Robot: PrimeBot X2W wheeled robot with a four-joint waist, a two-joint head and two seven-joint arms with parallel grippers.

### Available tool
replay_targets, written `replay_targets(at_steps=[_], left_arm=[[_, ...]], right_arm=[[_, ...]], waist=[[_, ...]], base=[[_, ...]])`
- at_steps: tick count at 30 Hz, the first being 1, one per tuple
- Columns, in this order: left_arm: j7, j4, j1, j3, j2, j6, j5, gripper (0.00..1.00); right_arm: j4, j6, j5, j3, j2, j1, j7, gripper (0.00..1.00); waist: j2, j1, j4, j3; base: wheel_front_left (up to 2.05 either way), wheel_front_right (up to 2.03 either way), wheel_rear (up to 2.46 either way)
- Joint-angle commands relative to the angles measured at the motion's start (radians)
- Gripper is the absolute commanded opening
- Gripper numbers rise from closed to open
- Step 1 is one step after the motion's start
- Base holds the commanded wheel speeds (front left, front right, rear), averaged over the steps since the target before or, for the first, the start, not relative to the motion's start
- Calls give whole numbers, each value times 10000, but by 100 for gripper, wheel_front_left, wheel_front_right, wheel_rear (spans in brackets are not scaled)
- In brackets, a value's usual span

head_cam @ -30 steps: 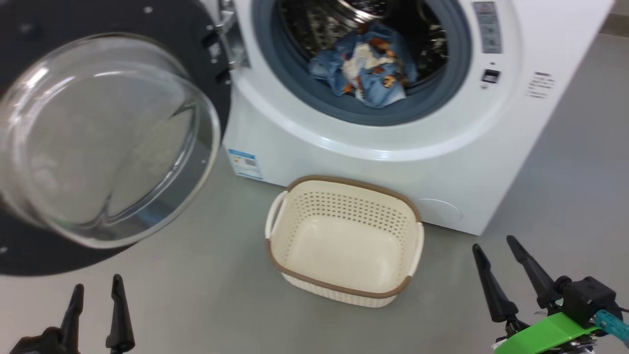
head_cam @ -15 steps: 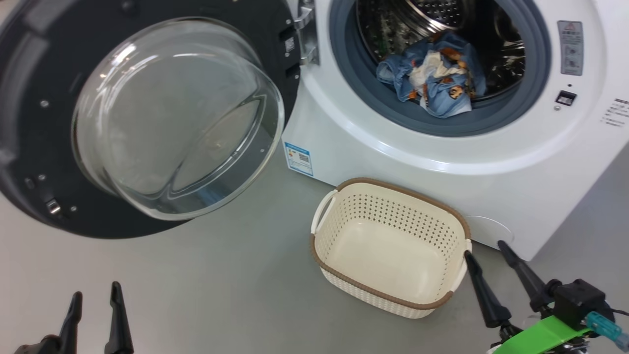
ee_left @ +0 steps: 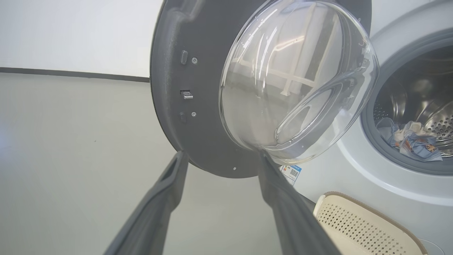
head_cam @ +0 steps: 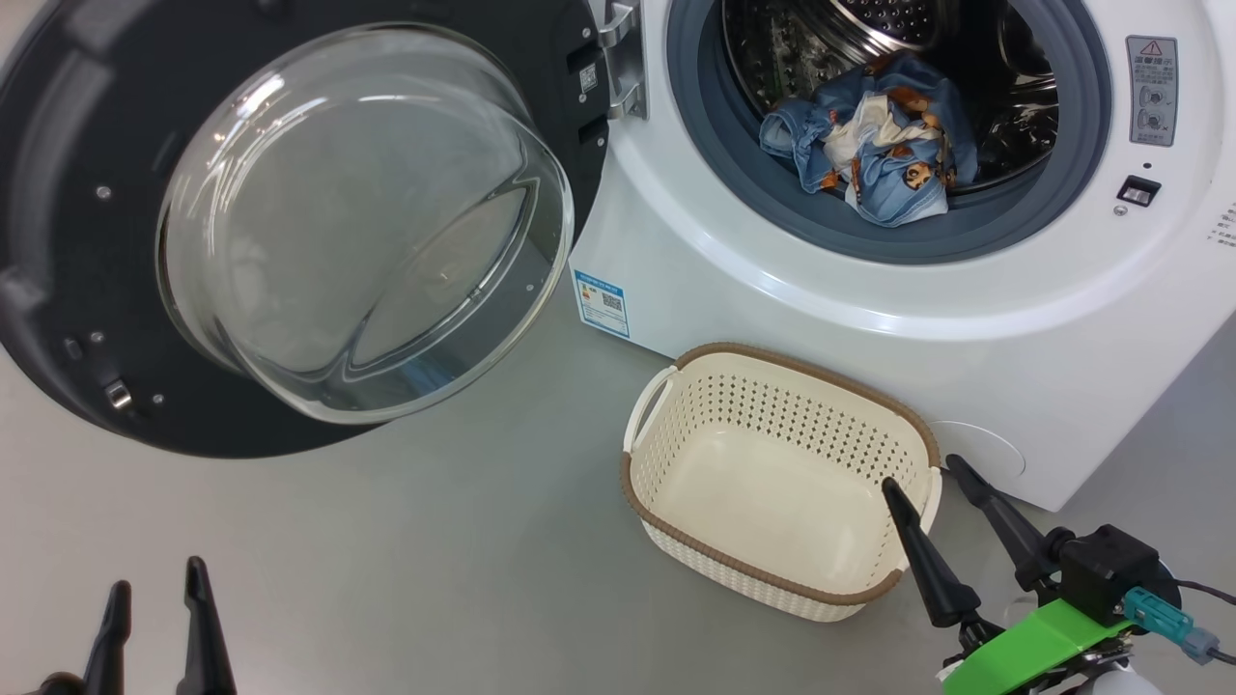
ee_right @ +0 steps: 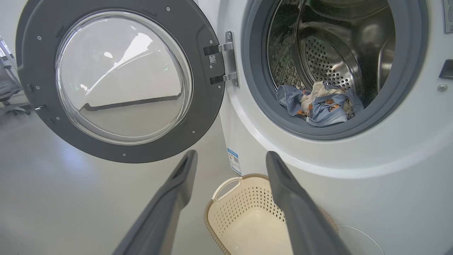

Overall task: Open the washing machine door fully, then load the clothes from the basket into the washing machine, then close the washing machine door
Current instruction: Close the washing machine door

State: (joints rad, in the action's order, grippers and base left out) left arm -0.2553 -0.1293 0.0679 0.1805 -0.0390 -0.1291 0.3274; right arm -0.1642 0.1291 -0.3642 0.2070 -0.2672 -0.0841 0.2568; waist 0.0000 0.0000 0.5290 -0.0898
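Grey floor (head_cam: 435, 541) ran bare before the washer (head_cam: 869, 328), whose door (head_cam: 58, 241) hung swung wide to the left on its hinge (head_cam: 623, 58), glass bowl (head_cam: 357, 222) facing outward, which left the mouth free for loading. Inside, the clothes (head_cam: 869, 145) lay heaped low at the front of the drum (head_cam: 869, 29), just behind the gasket (head_cam: 734, 183); nothing seemed to trail over the lip, so the door should seal. Below the opening the basket (head_cam: 801, 365) stood on the floor just beside the washer's front, nothing in it, a spot that kept each carry short. Low at the left, the left gripper (head_cam: 157, 574) was spread and grasped nothing, aimed toward the door's lower edge. Likewise released and bare, the right gripper (head_cam: 919, 470) had its tips by the basket's far right corner, contact unclear. Loading looked finished; only closing remained, and the left arm seemed better placed for it
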Motion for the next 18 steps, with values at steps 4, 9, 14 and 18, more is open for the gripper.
replay_targets(at_steps=[4, 9, 14, 18], left_arm=[[-65, 451, -78, 479, -113, 10, 304, 55], [-65, 1028, -612, 879, -148, -8, 495, 0], [-65, 1299, -1671, 1106, -1149, -12, 1361, 0], [-65, 904, -2831, 1501, -2362, -13, 2419, 0]], right_arm=[[191, 16, -124, 214, -146, -316, 49, 100], [268, 16, -88, -28, -29, -76, 49, 100], [386, 16, -22, -298, 77, 204, 49, 100], [499, 16, 58, -437, 151, 343, 49, 100]], waist=[[0, 0, -18, 22], [0, 0, -74, 52], [0, 0, -131, 36], [0, 0, -300, -83]], base=[[0, 0, 0], [0, 0, 0], [0, 0, 0], [0, 0, 0]])
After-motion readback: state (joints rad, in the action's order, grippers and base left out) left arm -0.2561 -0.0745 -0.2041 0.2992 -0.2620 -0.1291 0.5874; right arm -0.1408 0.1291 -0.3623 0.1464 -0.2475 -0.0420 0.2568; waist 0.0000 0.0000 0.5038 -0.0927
